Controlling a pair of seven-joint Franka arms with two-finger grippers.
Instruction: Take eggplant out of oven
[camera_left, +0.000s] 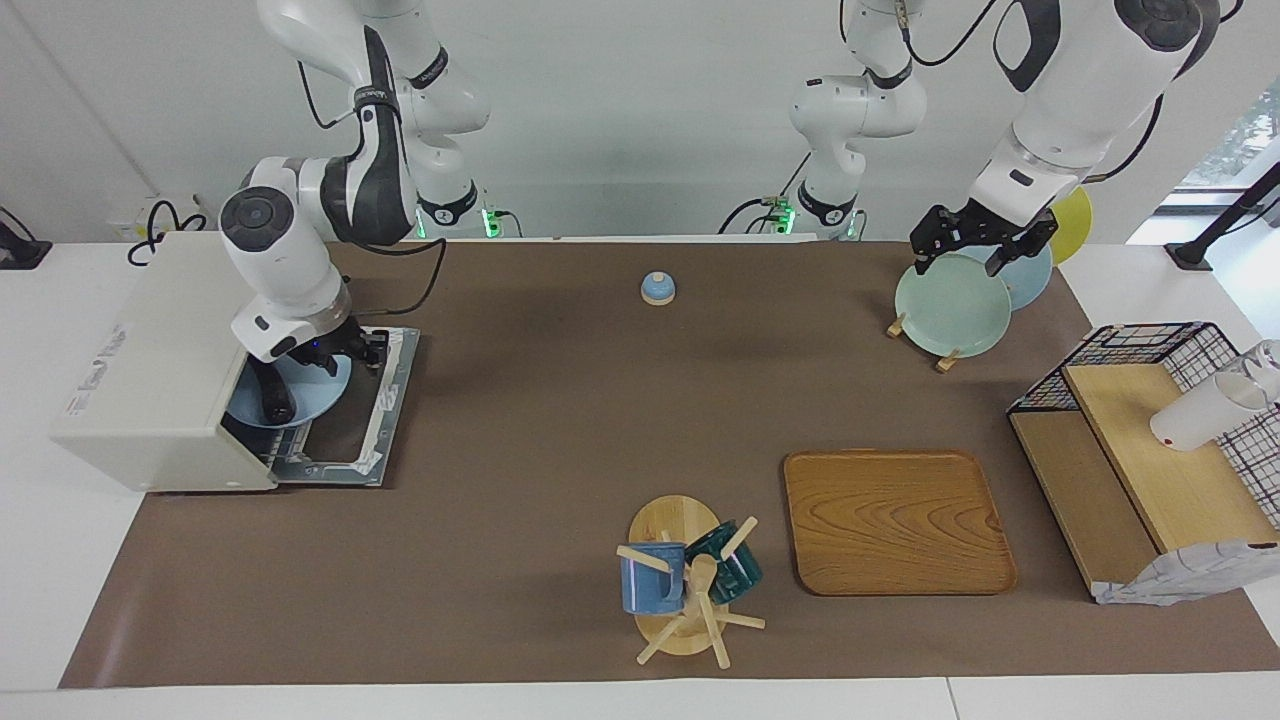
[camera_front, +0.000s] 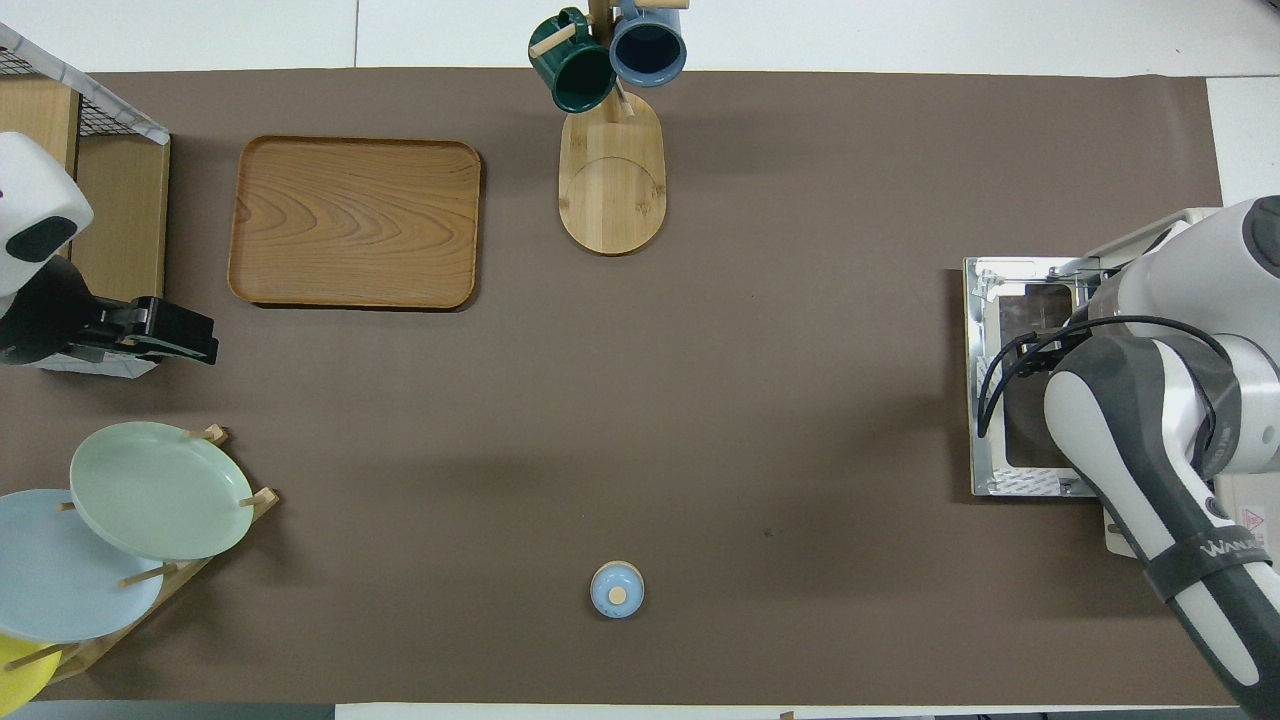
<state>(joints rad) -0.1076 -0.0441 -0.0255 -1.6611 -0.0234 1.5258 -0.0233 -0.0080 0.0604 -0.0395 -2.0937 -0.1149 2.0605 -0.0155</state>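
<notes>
The cream-white oven (camera_left: 160, 360) stands at the right arm's end of the table, its door (camera_left: 375, 420) dropped flat onto the mat. Inside it, on a light blue plate (camera_left: 315, 398), lies the dark eggplant (camera_left: 272, 397). My right gripper (camera_left: 350, 350) hangs at the oven's mouth, over the plate's rim and the door's hinge side. In the overhead view the right arm covers it, and only the oven's corner (camera_front: 1150, 235) and the door (camera_front: 985, 400) show. My left gripper (camera_left: 960, 262) waits open between the plate rack and the wire shelf, also seen as left gripper (camera_front: 200, 342).
A green plate (camera_left: 950, 305) stands in a rack with other plates. A small blue knobbed lid (camera_left: 657, 288) lies near the robots. A wooden tray (camera_left: 895, 520), a mug tree (camera_left: 685, 580) and a wire shelf with a white cup (camera_left: 1195, 420) lie farther out.
</notes>
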